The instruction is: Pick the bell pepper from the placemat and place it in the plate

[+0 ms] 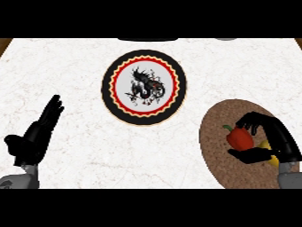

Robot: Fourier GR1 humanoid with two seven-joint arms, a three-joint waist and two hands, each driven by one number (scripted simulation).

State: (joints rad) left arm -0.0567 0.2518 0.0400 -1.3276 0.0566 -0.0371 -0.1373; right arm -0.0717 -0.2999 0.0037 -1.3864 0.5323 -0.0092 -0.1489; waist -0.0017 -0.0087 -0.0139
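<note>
A red bell pepper (pixel 239 138) with a green stem is held over the round brown placemat (pixel 218 164) at the lower right. My right hand (pixel 277 139) is curled round the pepper, fingers over its top and thumb under it. A yellow piece (pixel 269 153) shows behind the hand; I cannot tell what it is. The plate (pixel 144 87), white with a black dragon, a red ring and a black rim, lies in the middle of the counter, up and left of the placemat. My left hand (pixel 36 133) rests open at the lower left, fingers straight.
The white marble counter (pixel 75 75) has brown wood edges at the far left and far right. A dark object and a grey one are cut off at the counter's back edge.
</note>
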